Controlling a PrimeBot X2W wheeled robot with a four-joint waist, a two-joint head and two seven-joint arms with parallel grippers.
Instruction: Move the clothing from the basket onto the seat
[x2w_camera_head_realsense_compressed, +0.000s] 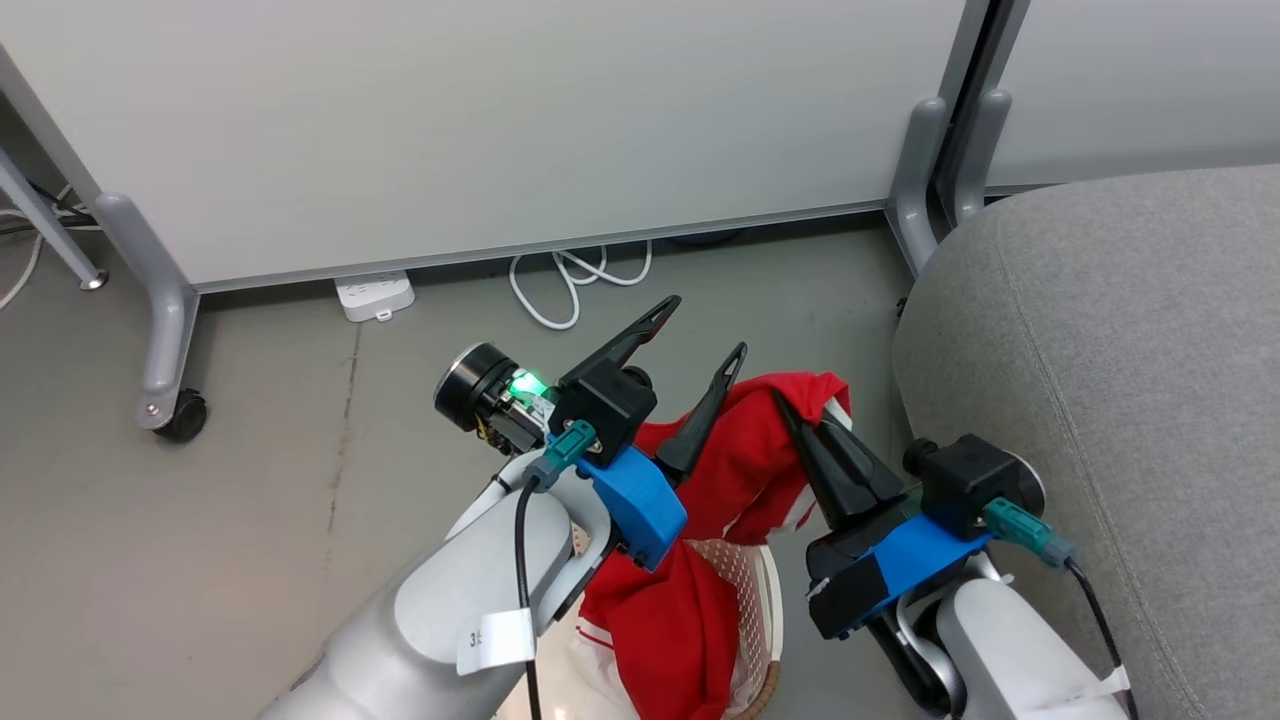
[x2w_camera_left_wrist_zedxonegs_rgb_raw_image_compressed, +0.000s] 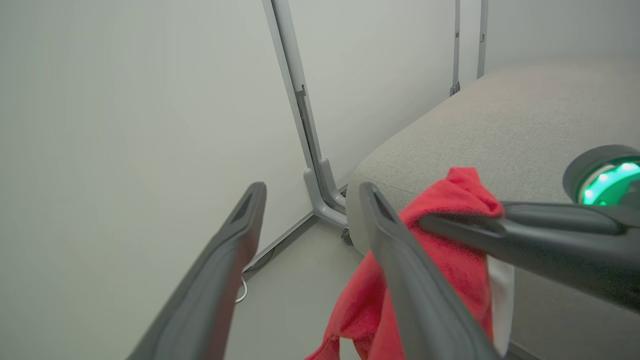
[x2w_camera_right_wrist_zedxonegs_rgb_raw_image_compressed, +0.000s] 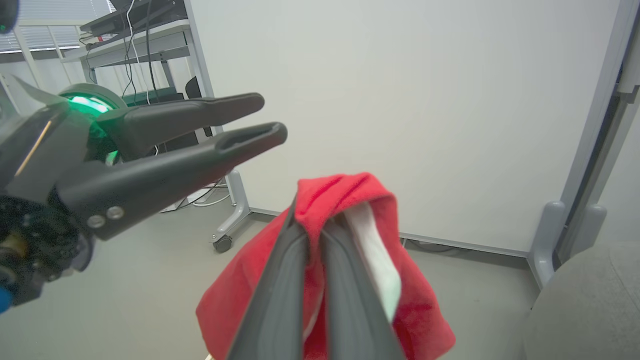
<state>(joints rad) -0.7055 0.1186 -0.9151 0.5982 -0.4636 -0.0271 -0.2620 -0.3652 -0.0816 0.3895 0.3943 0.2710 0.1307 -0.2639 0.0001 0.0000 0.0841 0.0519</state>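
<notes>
In the head view, the right end effector (x2w_camera_head_realsense_compressed: 805, 420) pinched the red clothing (x2w_camera_head_realsense_compressed: 740, 450), which trailed down into the basket (x2w_camera_head_realsense_compressed: 765, 600). The seat (x2w_camera_head_realsense_compressed: 1120, 350) lay at 3 o'clock. The left end effector (x2w_camera_head_realsense_compressed: 700, 330) stood spread and empty at the fabric's 10 o'clock.

In the left wrist view, the spread fingers (x2w_camera_left_wrist_zedxonegs_rgb_raw_image_compressed: 220, 260) framed the floor, and the clothing (x2w_camera_left_wrist_zedxonegs_rgb_raw_image_compressed: 450, 260) hung at 4 o'clock against the seat (x2w_camera_left_wrist_zedxonegs_rgb_raw_image_compressed: 500, 115).

In the right wrist view, fingers (x2w_camera_right_wrist_zedxonegs_rgb_raw_image_compressed: 280, 300) pressed together gripped the clothing (x2w_camera_right_wrist_zedxonegs_rgb_raw_image_compressed: 340, 195), which draped over their tips.

My head camera looks steeply down at floor (x2w_camera_head_realsense_compressed: 250, 480) and seat (x2w_camera_head_realsense_compressed: 1120, 350). Wrist cameras sight closely along my left pincer (x2w_camera_left_wrist_zedxonegs_rgb_raw_image_compressed: 312, 190) and right pincer (x2w_camera_right_wrist_zedxonegs_rgb_raw_image_compressed: 320, 225), sharing clothing (x2w_camera_left_wrist_zedxonegs_rgb_raw_image_compressed: 450, 200) and partition (x2w_camera_left_wrist_zedxonegs_rgb_raw_image_compressed: 125, 100).
</notes>
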